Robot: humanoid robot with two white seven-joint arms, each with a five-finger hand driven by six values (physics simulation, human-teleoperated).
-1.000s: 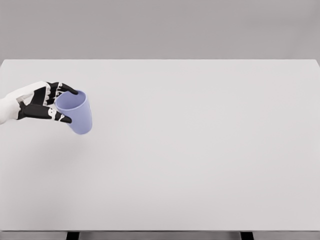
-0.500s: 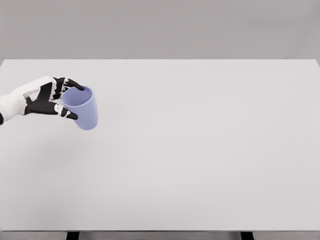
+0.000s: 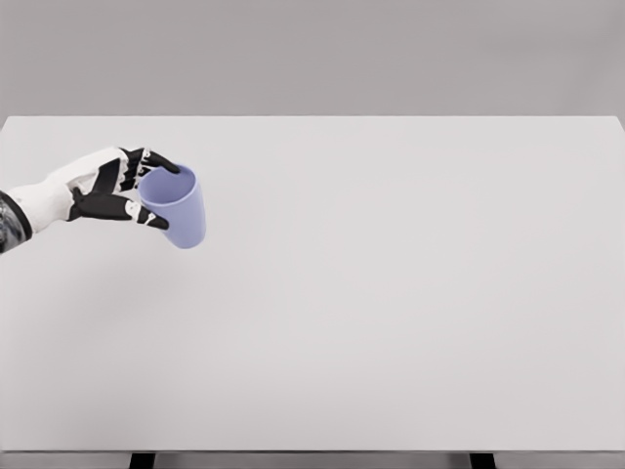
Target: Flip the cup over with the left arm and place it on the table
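One cup [image 3: 179, 208] in left hand [image 3: 115, 186]

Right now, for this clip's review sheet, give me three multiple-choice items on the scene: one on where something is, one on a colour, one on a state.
1. Where does the cup show in the head view?
A. left part, over the table
B. far right edge
C. near front edge, centre

2. What colour is the cup?
A. red
B. pale blue-violet
C. green

3. How is the cup held?
A. lying loose on the table, untouched
B. upside down with nothing touching it
C. gripped near its rim by the left robot hand, mouth tilted up and toward the hand

Key: 1 A, since it sits at the picture's left beside the arm that comes in there. 2 B, since the wall and inside are both a light blue-violet. 3 C, since dark fingers wrap the rim and the open mouth faces upward at a slant.
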